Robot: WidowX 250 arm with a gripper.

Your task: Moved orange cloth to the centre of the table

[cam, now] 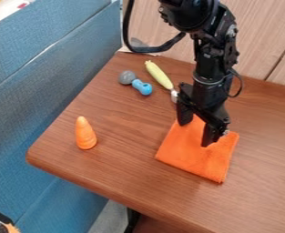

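My gripper point(194, 133) hangs over the upper part of the orange cloth point(196, 157), with its two fingers spread apart and nothing visible between them but cloth below. The cloth lies flat, roughly square, towards the table's front edge and right of the carrot. One fingertip is at the cloth's upper left, the other over its middle. Whether the fingertips touch the cloth I cannot tell. Part of the cloth's upper edge is hidden behind the gripper. The wooden table point(126, 150) carries it all.
An orange toy carrot point(85, 134) stands at the table's left. Further back lie a grey and blue toy point(142, 87) and a yellow-green corn-like toy point(159, 75) with a light tip near the gripper. Blue padded panels border the left, a wooden wall the back.
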